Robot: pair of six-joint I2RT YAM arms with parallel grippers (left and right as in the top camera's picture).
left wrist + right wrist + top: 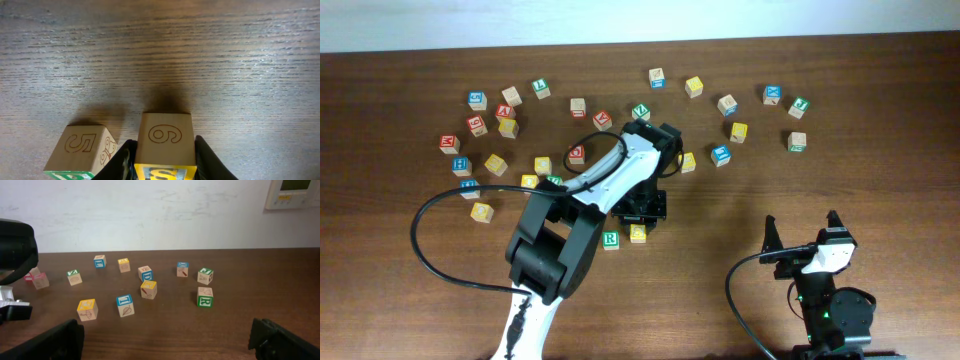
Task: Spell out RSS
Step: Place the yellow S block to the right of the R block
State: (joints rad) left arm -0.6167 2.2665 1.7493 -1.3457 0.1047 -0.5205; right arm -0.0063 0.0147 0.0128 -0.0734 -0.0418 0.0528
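The left hand point(164, 150) is clamped on a yellow S cube point(638, 233). In the left wrist view its two fingers point(126, 156) press against the cube's sides. The cube rests on the desk point(740, 300), near the middle, with a face bearing a 6 turned toward the camera. Just to its left sits the R cube point(611, 239). The two are close side by side, with a narrow gap between them.

So R and the first S appear to be in line, and the task looks roughly two thirds done. The left hand has not let go of this S.

What is left is the second S. It should be among the loose cubes point(694, 86) spread across the far half of the desk. Several of these are yellow, but their letters are too small to read here, so I cannot tell which one it is. It has to go just right of the first S.

The right hand point(802, 228) hovers near the desk's near right edge, with its fingers spread apart and nothing between them, well away from the row.
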